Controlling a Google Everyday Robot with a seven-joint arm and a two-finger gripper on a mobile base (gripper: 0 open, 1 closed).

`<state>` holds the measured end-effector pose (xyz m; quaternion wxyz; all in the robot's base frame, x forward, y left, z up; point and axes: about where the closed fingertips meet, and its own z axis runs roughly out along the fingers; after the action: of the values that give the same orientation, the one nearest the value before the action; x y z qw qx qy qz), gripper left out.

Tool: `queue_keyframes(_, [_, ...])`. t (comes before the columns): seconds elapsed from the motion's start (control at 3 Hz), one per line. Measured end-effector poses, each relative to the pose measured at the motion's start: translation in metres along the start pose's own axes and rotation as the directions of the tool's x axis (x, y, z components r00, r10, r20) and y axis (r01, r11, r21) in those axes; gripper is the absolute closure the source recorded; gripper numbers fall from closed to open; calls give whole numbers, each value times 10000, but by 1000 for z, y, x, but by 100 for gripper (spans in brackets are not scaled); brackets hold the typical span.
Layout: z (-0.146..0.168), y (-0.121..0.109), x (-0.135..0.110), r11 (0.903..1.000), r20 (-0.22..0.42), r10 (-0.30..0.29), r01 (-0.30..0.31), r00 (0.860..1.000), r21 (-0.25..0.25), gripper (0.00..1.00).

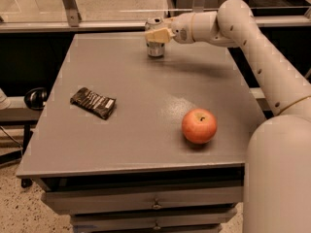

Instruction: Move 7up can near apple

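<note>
Table: one apple; gripper at can

Bench carries three items. 7up can stands upright near the far edge, about mid-width. My claw is at the can's upper part, coming in from the right; my arm crosses above the far right corner. Apple sits toward the front right, well apart from the can and nearer the front edge. Snack wrapper lies flat on the left half, mid-depth, well left of the apple. Drawers sit under the bench front.
</note>
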<state>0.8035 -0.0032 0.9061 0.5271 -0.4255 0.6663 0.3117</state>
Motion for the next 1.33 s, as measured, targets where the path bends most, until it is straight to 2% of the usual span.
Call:
queue_keyframes(0.33, [-27,-2,-2,9990,-280,-38,50,9996,435,88])
queue_keyframes(0.67, [-67,11,1,9993,-591,80,-58,9982,379,100])
queue_keyframes(1.0, [-111,30,8,9998,-867,166,-174,9961,-83,100])
queue_keyframes(1.33, [-165,48,25,9961,-1247,356,-453,9916,-752,100])
